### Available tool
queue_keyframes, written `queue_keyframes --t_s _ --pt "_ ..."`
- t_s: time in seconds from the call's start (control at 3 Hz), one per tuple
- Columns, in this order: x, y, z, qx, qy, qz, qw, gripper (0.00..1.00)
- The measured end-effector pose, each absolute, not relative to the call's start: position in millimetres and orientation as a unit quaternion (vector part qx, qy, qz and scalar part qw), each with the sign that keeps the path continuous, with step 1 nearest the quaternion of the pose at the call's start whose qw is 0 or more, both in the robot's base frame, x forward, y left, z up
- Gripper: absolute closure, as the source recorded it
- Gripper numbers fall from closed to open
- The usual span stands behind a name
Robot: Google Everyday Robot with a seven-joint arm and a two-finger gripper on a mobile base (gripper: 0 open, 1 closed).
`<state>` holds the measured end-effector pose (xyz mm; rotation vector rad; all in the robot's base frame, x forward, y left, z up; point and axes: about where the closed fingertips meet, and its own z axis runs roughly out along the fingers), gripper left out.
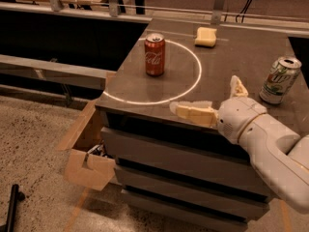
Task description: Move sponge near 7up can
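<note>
The sponge (205, 36), a small pale-yellow block, lies at the far edge of the dark countertop (227, 71). The 7up can (279, 80), silver-white and green, stands upright at the right side of the counter. My gripper (212, 98) hangs over the counter's front edge, open and empty. One finger (193, 112) points left and the other finger (238, 87) points up and back. The gripper is well short of the sponge and left of the 7up can.
A red Coca-Cola can (155, 54) stands upright inside a white ring of light (193, 88) on the counter. Drawers run below the counter front. An open cardboard box (87, 158) sits on the floor at the left. A rail (72, 11) runs behind.
</note>
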<state>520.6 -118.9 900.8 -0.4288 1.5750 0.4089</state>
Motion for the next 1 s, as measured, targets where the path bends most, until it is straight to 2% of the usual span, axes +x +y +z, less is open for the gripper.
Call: queue_keyframes --t_s 0.33,1.0 --pt "523 -120 905 -0.181 0.705 0.164 0.666 0.0" --pt "554 -153 912 -0.131 0.722 0.117 0.669 0.0"
